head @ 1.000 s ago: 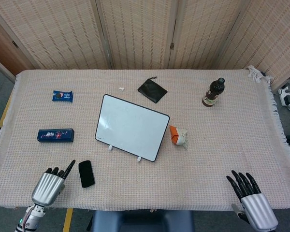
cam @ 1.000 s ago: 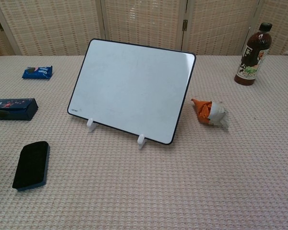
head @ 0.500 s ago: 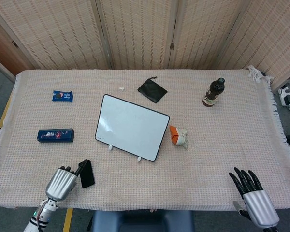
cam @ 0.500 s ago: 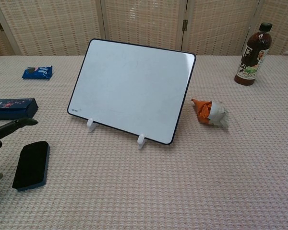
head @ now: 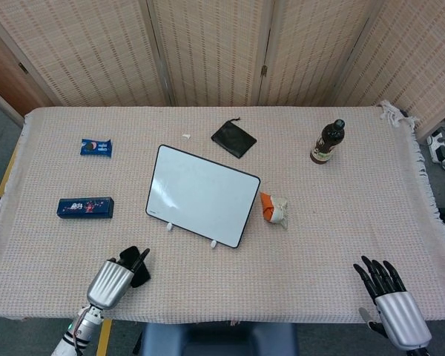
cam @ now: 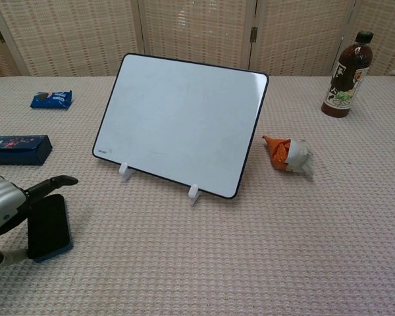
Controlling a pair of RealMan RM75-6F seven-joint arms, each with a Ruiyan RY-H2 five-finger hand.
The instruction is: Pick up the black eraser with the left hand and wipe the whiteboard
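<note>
The black eraser [cam: 49, 227] lies near the table's front left edge, mostly hidden under my left hand in the head view [head: 141, 277]. My left hand [head: 113, 280] [cam: 3, 207] reaches around it, one finger over its far end and the thumb at its near end. The whiteboard [head: 202, 194] [cam: 181, 122] stands tilted on two white feet at mid-table, its surface looking clean. My right hand [head: 389, 305] hovers at the front right edge with its fingers spread and nothing in it; the chest view does not show it.
A dark bottle [head: 328, 141] [cam: 345, 66] stands at the back right. An orange-and-white wrapped item [head: 273, 208] [cam: 286, 153] lies right of the board, a black pouch [head: 233, 138] behind it. A blue box [head: 85, 207] [cam: 16, 149] and a blue packet [head: 96, 147] lie at the left.
My left hand has moved right onto the eraser and its fingers are still partly open around it; the eraser has turned slightly. The right hand has barely shifted.
</note>
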